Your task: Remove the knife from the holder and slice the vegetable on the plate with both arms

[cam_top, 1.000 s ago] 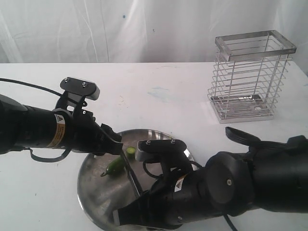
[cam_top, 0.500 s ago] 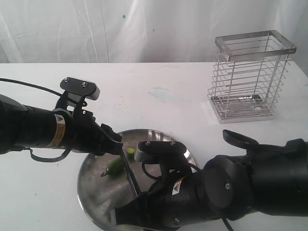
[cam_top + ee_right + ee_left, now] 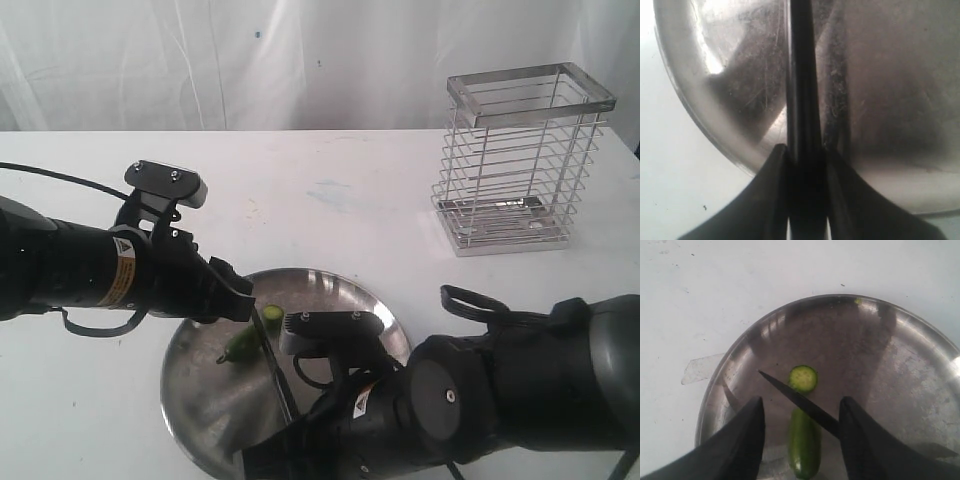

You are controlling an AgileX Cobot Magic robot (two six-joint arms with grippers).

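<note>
Though its print blurs, an orange-white label marks the left arm.

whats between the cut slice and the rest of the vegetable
The knife lies across the gap between the slice and the vegetable, seen in the left wrist view.

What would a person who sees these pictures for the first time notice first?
The dark knife, clamped in the right end effector, reaches over the steel plate, its blade crossing between the green vegetable and a cut slice. The left end effector stands open, one finger on each side of the vegetable, not touching it. The wire holder stands apart, far right on the white table.
</note>
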